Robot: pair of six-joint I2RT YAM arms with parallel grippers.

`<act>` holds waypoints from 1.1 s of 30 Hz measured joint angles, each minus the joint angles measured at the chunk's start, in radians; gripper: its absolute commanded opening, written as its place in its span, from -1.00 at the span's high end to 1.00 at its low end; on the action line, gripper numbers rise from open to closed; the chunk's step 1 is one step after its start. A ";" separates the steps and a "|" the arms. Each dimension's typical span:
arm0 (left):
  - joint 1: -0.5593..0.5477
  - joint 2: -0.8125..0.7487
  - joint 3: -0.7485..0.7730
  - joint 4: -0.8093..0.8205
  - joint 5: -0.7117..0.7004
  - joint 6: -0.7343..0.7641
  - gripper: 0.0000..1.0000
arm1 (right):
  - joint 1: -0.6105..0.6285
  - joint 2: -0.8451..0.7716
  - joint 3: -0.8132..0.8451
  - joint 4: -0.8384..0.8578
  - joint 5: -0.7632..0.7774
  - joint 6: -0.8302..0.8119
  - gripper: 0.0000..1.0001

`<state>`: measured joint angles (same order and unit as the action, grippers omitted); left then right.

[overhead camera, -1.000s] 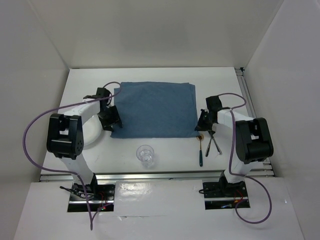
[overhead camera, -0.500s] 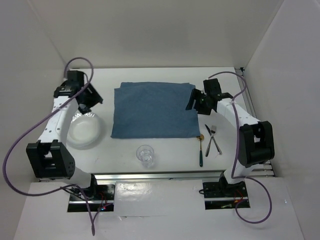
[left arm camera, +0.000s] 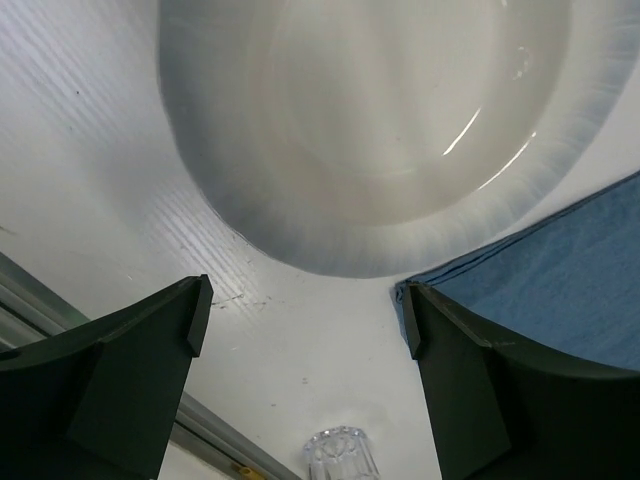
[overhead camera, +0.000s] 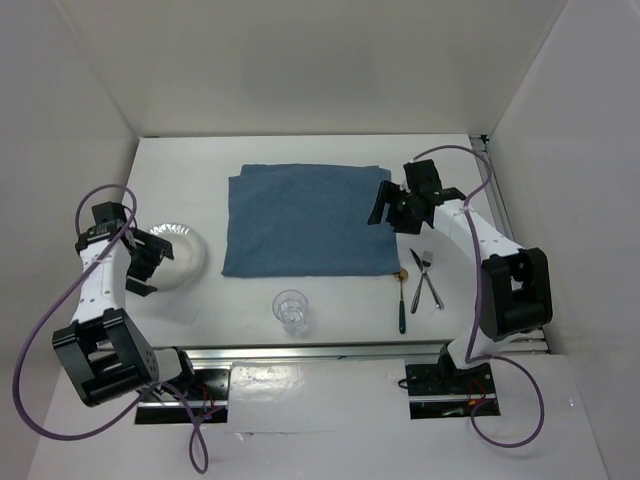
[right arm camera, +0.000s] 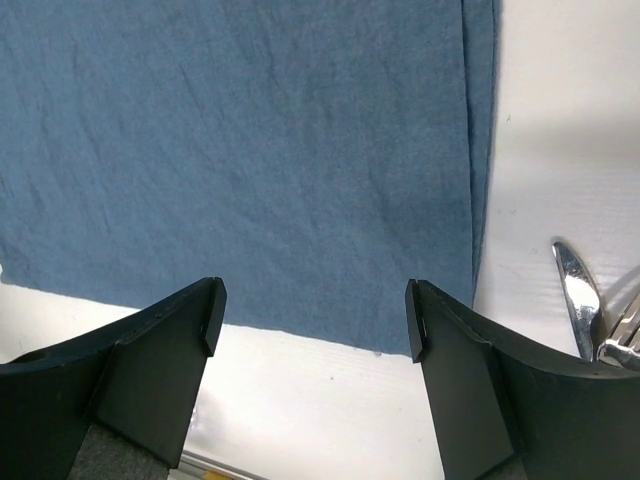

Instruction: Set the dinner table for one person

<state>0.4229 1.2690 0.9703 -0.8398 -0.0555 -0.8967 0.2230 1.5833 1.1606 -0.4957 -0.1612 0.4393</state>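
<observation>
The overhead camera is looking down from high above the near edge, taking in the whole table (overhead camera: 330,150) from afar. The left wrist camera is looking down from close over the plate (left arm camera: 370,120) at the left. The right wrist camera is doing the same over the right edge of the cloth (right arm camera: 250,150), beside the cutlery (right arm camera: 590,300), and all three views are sharing that cloth.

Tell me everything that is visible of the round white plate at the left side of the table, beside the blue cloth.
The round white plate is shallow and glossy, like glazed ceramic, with a faint grey-blue tint at its rim. It is empty and lies flat on the white tabletop, left of the blue cloth placemat, a narrow gap between them. The left gripper hangs open beside its rim, not gripping it.
</observation>
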 measured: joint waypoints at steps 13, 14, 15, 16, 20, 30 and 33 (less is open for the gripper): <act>0.168 0.011 -0.273 0.209 0.159 0.037 -1.00 | 0.009 -0.055 -0.029 -0.003 -0.013 -0.004 -0.70; 0.172 0.004 -0.285 0.225 0.168 0.037 -1.00 | 0.009 -0.055 -0.031 -0.003 -0.014 -0.004 -0.70; 0.175 -0.001 -0.294 0.246 0.177 0.035 -1.00 | 0.009 -0.055 -0.035 -0.003 -0.015 -0.005 -0.70; 0.178 -0.003 -0.299 0.267 0.183 0.033 -0.98 | 0.009 -0.055 -0.038 -0.004 -0.016 -0.006 -0.70; 0.183 -0.001 -0.314 0.367 0.211 0.024 -0.96 | 0.009 -0.055 -0.041 -0.005 -0.017 -0.007 -0.70; 0.183 0.060 -0.360 0.520 0.272 -0.035 -0.54 | 0.009 -0.056 -0.041 -0.005 -0.019 -0.007 -0.70; 0.186 0.060 -0.371 0.533 0.272 -0.051 -0.32 | 0.009 -0.056 -0.041 -0.005 -0.019 -0.008 -0.70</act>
<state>0.6086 1.3293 0.5991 -0.3069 0.2169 -0.9478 0.2321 1.5276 1.1194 -0.5007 -0.1802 0.4316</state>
